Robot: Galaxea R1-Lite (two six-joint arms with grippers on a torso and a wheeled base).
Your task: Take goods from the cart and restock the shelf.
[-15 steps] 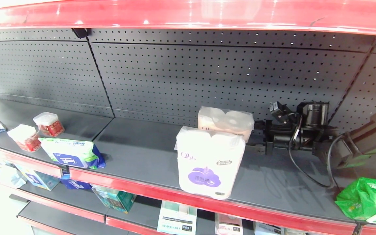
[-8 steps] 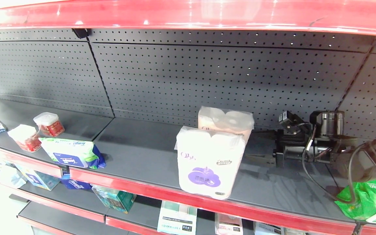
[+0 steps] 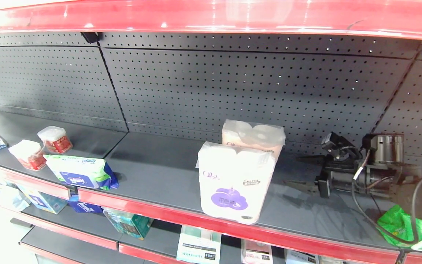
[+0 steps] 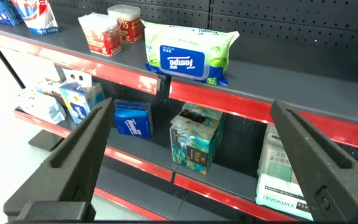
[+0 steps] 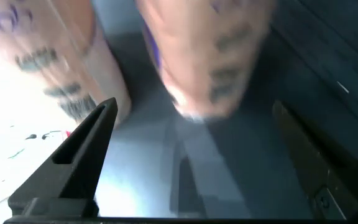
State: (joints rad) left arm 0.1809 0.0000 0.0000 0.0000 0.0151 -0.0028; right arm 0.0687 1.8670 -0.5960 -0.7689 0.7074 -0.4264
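Observation:
Two toilet paper packs stand mid-shelf on the grey shelf (image 3: 152, 172): a white one with a purple print (image 3: 234, 181) at the front edge and a pinkish one (image 3: 253, 137) just behind it. To their right my right gripper (image 3: 299, 171) hovers just above the shelf, open and empty, its tips pointing at the packs and clear of them. The right wrist view has the white pack (image 5: 36, 56) and the pinkish pack (image 5: 210, 56) ahead of the open right gripper (image 5: 191, 162). My left gripper (image 4: 191, 162) is open and empty, in front of the lower shelves.
A green pack (image 3: 412, 223) lies at the shelf's right end, under my right arm. Further left are a wet wipes pack (image 3: 81, 170) and two red tubs (image 3: 28, 154). Lower shelves hold a blue pack (image 4: 132, 118), a teal box (image 4: 194, 137) and a white box (image 4: 278, 177).
My right gripper has drawn back to the right, away from the pinkish pack, and a little toward the shelf front. It stays open. The packs have not moved.

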